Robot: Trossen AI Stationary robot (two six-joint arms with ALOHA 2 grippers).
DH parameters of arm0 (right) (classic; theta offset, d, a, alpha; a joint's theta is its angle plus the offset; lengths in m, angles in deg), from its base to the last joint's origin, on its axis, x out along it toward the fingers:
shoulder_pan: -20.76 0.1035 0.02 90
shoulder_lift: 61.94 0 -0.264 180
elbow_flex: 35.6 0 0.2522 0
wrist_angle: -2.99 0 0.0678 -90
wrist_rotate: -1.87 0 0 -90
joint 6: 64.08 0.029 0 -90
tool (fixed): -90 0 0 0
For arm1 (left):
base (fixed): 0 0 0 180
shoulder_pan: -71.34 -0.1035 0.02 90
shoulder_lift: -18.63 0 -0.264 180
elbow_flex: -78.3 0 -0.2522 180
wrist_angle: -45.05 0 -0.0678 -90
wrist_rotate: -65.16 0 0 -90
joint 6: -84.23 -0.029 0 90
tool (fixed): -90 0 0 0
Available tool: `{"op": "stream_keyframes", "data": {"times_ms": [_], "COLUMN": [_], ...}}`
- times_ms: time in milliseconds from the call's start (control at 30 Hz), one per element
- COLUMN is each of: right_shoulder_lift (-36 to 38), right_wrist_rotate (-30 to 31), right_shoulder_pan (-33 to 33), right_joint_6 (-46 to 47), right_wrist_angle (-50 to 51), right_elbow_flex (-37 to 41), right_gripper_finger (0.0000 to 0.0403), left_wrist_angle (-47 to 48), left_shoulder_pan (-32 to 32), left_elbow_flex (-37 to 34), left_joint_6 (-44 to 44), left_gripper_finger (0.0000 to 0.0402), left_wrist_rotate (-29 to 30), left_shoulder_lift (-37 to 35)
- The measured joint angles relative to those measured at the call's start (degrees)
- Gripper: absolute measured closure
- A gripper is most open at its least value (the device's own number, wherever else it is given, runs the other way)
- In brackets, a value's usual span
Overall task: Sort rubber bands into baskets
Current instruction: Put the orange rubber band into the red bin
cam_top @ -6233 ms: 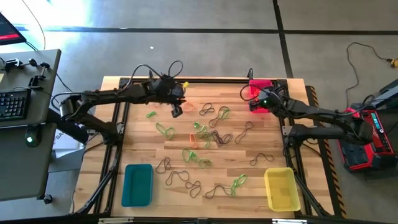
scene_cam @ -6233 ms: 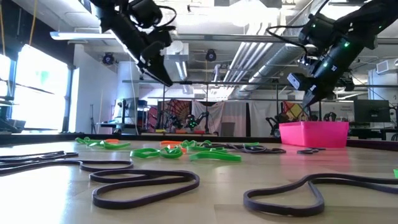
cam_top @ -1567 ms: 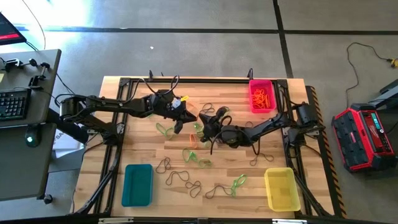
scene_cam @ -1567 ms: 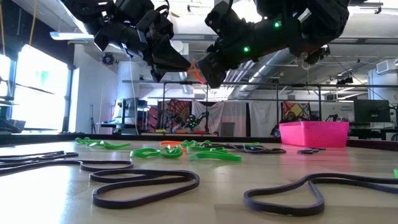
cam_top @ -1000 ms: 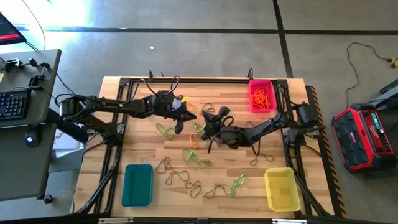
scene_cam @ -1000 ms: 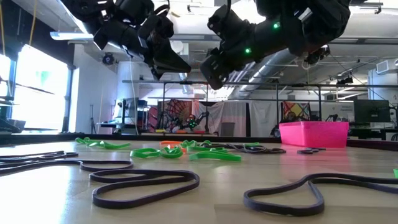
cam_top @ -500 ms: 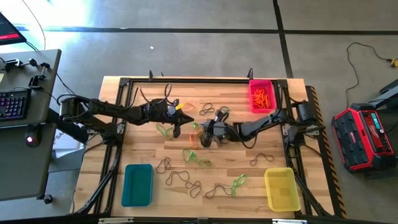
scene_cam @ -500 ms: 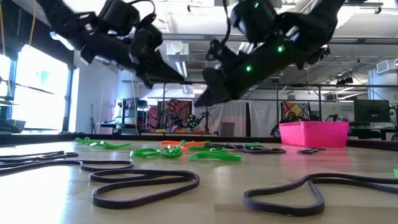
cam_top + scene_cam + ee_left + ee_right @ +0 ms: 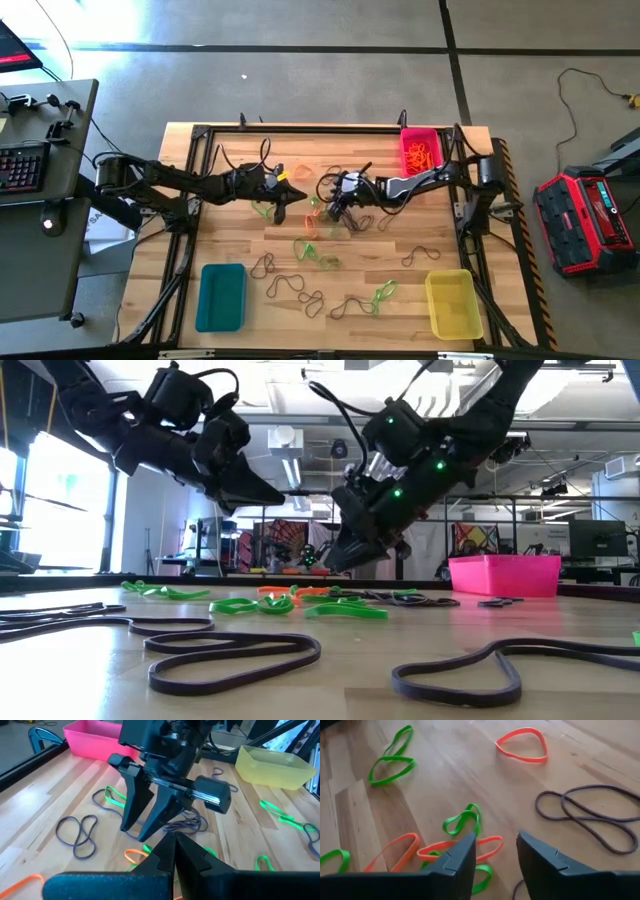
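Observation:
Orange, green and dark rubber bands (image 9: 318,247) lie scattered flat over the middle of the wooden table. The pink basket (image 9: 404,160) at the far right holds orange bands; the teal basket (image 9: 221,296) and yellow basket (image 9: 452,302) stand near the front edge. My right gripper (image 9: 496,839) is open and slants down just above an orange band (image 9: 465,851) and a green band (image 9: 463,819), touching neither. My left gripper (image 9: 173,839) is shut with nothing seen in it, hovering close to the left of my right gripper (image 9: 136,832).
A dark double loop (image 9: 590,815) and a single orange loop (image 9: 522,745) lie just beyond the right gripper. More dark bands (image 9: 230,652) lie near the front edge. The two grippers stand close together over the table's middle, left gripper (image 9: 302,197) beside right gripper (image 9: 330,206).
My right gripper has come down toward the bands, rolled and tipped its fingers downward, while its arm swung toward the table's middle; its fingers, together before, now stand apart. My left gripper has sunk a little and has closed.

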Motion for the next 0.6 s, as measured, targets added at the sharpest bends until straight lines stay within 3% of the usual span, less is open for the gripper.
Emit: {"op": "stream_keyframes", "data": {"times_ms": [167,400,500,600], "right_shoulder_lift": [-3.30,-7.93,-8.21,-8.18], "right_wrist_rotate": [-4.69,-3.98,-3.57,-1.79], "right_shoulder_pan": [-1.26,-1.41,-1.39,-1.34], "right_joint_6": [1.42,0.75,-0.59,-2.82], "right_wrist_angle": [-2.24,-1.03,2.10,6.90], "right_elbow_flex": [-0.04,-4.47,-6.44,-8.15], "right_gripper_finger": [0.0269,0.0278,0.0317,0.0380], "left_wrist_angle": [-0.16,-1.55,-1.58,-1.42], "left_shoulder_pan": [0.02,0.02,0.02,0.02], "left_elbow_flex": [0.00,0.00,0.00,0.00], "left_joint_6": [0.00,0.01,0.02,0.00], "left_gripper_finger": [0.0401,0.0401,0.0401,0.0401], "left_wrist_rotate": [0.01,0.00,-0.02,-0.02], "left_shoulder_lift": [0.00,0.00,0.00,0.00]}}
